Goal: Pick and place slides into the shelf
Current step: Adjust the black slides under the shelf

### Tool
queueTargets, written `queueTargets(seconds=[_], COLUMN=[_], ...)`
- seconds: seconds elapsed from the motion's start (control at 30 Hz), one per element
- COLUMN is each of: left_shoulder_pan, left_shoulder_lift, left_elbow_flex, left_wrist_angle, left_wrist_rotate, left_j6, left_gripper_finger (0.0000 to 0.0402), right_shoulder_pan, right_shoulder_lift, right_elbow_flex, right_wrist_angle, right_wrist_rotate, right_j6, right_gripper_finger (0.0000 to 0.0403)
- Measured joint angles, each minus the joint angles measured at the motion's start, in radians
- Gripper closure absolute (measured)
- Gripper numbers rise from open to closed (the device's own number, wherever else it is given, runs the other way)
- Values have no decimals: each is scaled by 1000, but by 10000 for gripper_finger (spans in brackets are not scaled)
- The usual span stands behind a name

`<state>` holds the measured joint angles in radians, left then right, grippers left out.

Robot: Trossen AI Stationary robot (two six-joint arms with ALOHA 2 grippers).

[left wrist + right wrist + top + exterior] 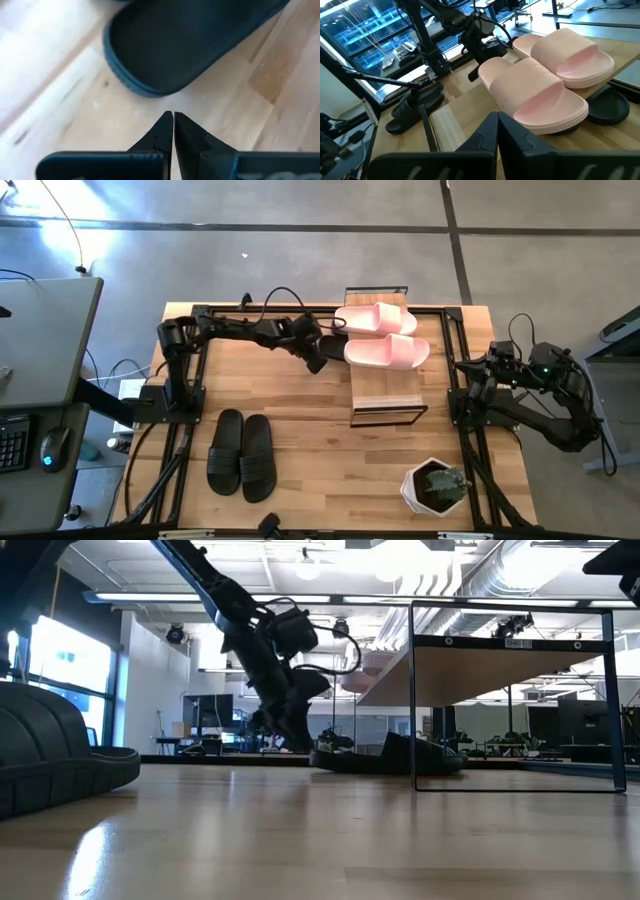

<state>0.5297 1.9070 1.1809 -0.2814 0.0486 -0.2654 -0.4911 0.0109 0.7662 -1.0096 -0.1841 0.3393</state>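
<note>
The left gripper (173, 116) is pressed together, holding nothing, right by a black slide (192, 42) under the shelf (385, 392), at its nine o'clock side. The slide looks light and bendy (grab its edge).

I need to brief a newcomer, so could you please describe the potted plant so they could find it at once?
Start from the wooden table and go to its front right corner, in front of the shelf. The plant sits there in a white angular pot; it is the only green thing on the table, while its neighbours are black slides and pink slides.
</note>
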Motion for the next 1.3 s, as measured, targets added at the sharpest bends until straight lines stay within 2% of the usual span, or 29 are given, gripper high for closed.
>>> queueTargets(seconds=[0.2, 0.33, 0.5, 0.73, 0.9, 1.07, 1.3], left_shoulder_pan=[1, 1, 0, 0, -11, -30, -40], left_shoulder_lift=[-3, 12, 12, 51, 106, 106, 106], left_elbow_flex=[0, -1, 0, 2, 0, 4, 4], left_wrist_angle=[-20, 5, 69, 105, 173, 187, 217], left_wrist_rotate=[-180, -218, -225, -215, -145, -158, -169], left_j6=[35, 45, 101, 104, 100, 104, 112], left_gripper_finger=[399, 400, 401, 401, 401, 401, 401], right_shoulder_pan=[0, 0, 0, 0, 0, 0, 0], right_shoulder_lift=[0, 0, 0, 0, 0, 0, 0], right_elbow_flex=[0, 0, 0, 0, 0, 0, 0], right_wrist_angle=[-4, -4, -4, -3, -3, -3, -46], right_wrist_rotate=[0, -1, -2, -2, -3, -2, 60], right_j6=[-2, 0, 0, 0, 0, 0, 88], right_gripper_finger=[403, 403, 403, 403, 403, 403, 403])
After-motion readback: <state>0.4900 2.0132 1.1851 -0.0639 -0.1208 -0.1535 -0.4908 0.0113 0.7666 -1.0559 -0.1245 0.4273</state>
